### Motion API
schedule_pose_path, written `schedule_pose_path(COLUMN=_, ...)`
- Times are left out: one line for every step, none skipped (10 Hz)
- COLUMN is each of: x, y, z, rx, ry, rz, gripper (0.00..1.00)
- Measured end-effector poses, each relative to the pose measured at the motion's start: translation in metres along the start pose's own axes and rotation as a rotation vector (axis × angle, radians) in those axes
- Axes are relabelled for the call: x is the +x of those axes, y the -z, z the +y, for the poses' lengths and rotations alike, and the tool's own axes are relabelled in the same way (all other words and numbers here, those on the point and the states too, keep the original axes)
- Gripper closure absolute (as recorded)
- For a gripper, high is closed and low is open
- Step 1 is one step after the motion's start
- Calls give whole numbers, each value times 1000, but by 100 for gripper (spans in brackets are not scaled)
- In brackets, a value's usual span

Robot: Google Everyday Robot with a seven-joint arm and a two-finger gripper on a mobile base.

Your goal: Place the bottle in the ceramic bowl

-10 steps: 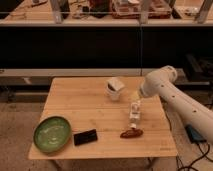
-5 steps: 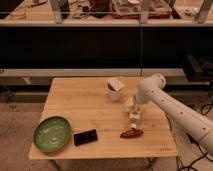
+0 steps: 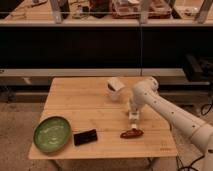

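Pale wood planks with a fine lengthwise grain make up the rectangular surface [image 3: 80,102]. Near its front left corner sits the ceramic bowl [image 3: 52,134], round and shallow, glazed green with lighter streaks across its inside. Just beside it, along the front edge, lies a flat black rectangle [image 3: 85,137] with a matte face, apart from the bowl's rim. Farther along the front edge, toward the right corner, a brown oblong item [image 3: 131,133] lies on its side, glossy and slightly tapered at both ends. Near the back edge, right of the middle, stands a squat white cup-like object [image 3: 115,89].

The bottle [image 3: 133,119], small, slim and whitish, lies on its side in the right half of the surface, between the cup-like object and the brown item, close above the latter and well apart from the bowl. The smooth white arm reaches in over the right edge and bends down at a rounded elbow; its gripper [image 3: 134,111] points downward at the bottle's back part. Whether the gripper is open, closed or clamped on the bottle cannot be told.
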Motion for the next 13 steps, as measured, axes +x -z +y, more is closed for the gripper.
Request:
schedule_pose_path(x=-4, y=-2, z=-11, rx=9, ry=30, rz=-17, gripper=72)
schedule_pose_path(x=-11, y=0, z=-33, rx=21, ry=96, rz=-28, gripper=84)
schedule_pose_path(x=-15, y=6, z=-52, rx=30, ry=153, rz=-24, gripper=89)
schedule_pose_path(x=-17, y=23, z=-80, rx=41, ry=237, rz=4, gripper=92)
schedule_pose_path(x=-20, y=52, z=-120, rx=59, ry=357, rz=56, gripper=92)
schedule_pose_path(x=-26, y=78, z=-154, rx=77, ry=455, rz=96, gripper=92)
schedule_pose_path(x=-27, y=97, z=-177, rx=80, ry=525, rz=132, gripper=92)
schedule_pose_path(x=-27, y=114, z=-201, rx=91, ry=588, rz=163, gripper=92)
schedule_pose_path(x=-24, y=140, z=-244, rx=124, ry=678, rz=206, gripper=92)
schedule_pose_path(x=-21, y=152, z=-272, rx=159, ry=720, rz=223, gripper=92)
schedule_pose_path(x=-15, y=161, z=-308, rx=201, ry=769, rz=242, gripper=92)
schedule_pose_path(x=-9, y=168, z=-349, rx=254, ry=819, rz=253, gripper=92)
schedule_pose_path(x=-5, y=172, z=-380, rx=296, ry=856, rz=258, gripper=92)
